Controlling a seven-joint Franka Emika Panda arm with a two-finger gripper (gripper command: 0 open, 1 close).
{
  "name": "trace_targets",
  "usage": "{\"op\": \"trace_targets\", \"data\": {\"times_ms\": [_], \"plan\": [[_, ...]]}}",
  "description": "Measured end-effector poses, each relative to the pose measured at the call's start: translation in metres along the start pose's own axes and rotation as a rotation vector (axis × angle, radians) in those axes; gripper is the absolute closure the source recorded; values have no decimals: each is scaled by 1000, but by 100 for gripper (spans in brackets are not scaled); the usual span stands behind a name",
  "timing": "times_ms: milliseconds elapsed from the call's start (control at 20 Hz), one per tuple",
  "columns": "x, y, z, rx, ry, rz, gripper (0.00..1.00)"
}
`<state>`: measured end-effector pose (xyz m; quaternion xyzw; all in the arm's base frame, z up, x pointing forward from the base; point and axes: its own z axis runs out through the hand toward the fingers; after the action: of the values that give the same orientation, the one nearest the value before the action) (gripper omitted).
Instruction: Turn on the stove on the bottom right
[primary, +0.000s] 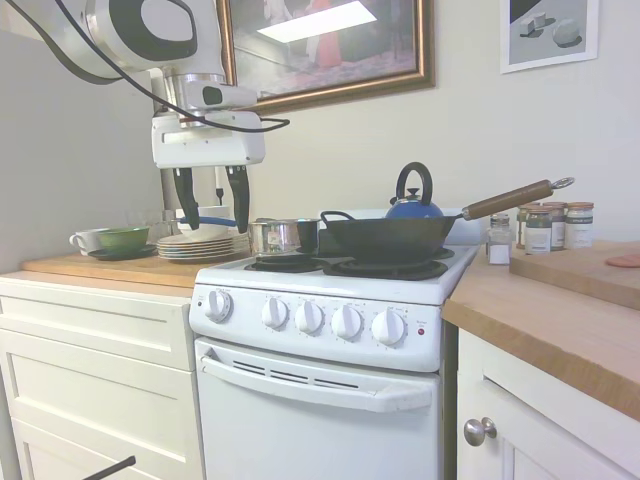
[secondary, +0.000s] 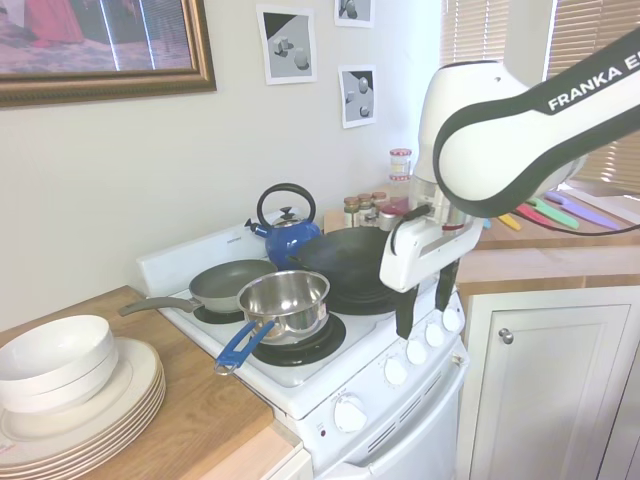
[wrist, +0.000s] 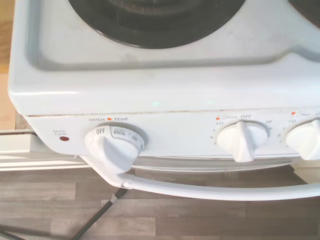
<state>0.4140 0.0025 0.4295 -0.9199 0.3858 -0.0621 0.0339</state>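
The white stove (primary: 330, 410) (secondary: 291, 377) has five round front knobs, and the rightmost knob (primary: 388, 327) (secondary: 453, 318) sits beside a small red light (primary: 421, 331). My gripper (primary: 215, 226) (secondary: 422, 320) hangs open and empty, fingers pointing down, above and in front of the control panel, touching no knob. The wrist view looks down on the stove's front edge (wrist: 165, 75). It shows the oven knob (wrist: 114, 145) at OFF, a red light (wrist: 63, 137), a burner knob (wrist: 243, 140) and the oven-door handle (wrist: 200, 189).
The burners hold a steel saucepan with a blue handle (secondary: 285, 300), a black wok (primary: 385, 238), a blue kettle (primary: 414, 205) and a frying pan (secondary: 230, 285). Stacked plates with a bowl (secondary: 60, 380) stand on the left counter. Spice jars (primary: 545, 228) stand on the right.
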Motion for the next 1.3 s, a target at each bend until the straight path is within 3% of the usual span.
{"op": "trace_targets", "data": {"times_ms": [400, 1000, 1050, 1300], "plan": [[13, 10, 13, -24, -6, 4, 0], [98, 54, 83, -61, -59, 10, 0], [105, 56, 85, -64, -60, 7, 100], [132, 73, 85, -84, -50, -3, 100]]}}
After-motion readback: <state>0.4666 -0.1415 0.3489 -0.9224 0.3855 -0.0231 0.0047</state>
